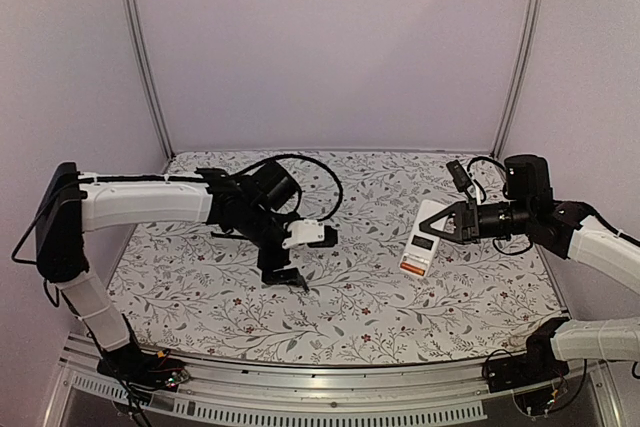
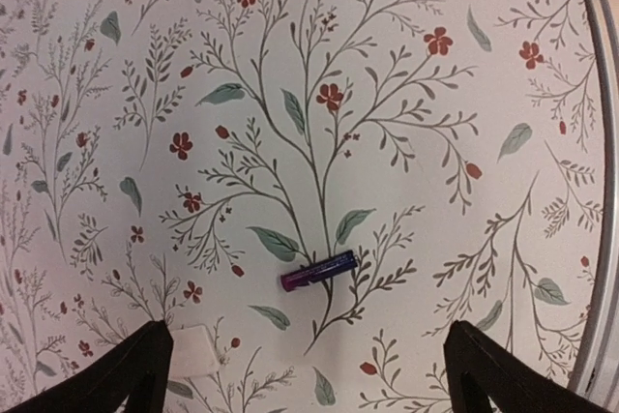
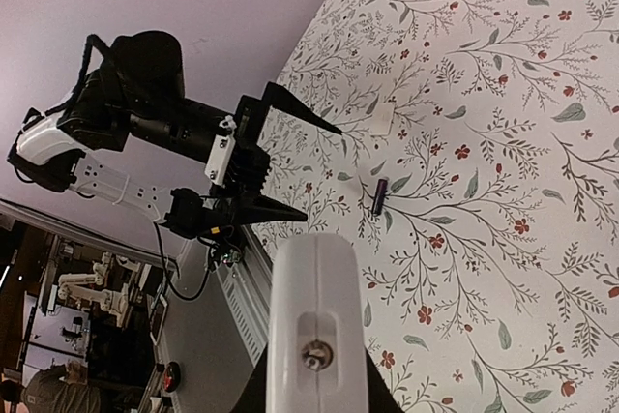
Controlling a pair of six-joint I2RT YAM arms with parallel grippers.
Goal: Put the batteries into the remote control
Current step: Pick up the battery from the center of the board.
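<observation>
Holding left hand [image 1: 300, 257] wide open above dark battery [image 2: 319, 271] lying on floral-print desk [image 1: 350, 317]. Gripping remote control [image 1: 424, 239] in right hand [image 1: 447, 226], over desk's right side. Working between lilac walls [image 1: 330, 47], aluminium posts [image 1: 143, 47] at corners.

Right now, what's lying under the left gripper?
One dark battery lies on the floral table below the open left gripper; a small white piece is partly covered by one finger.

Even pinkish light, soft shadows, wide-angle warping
</observation>
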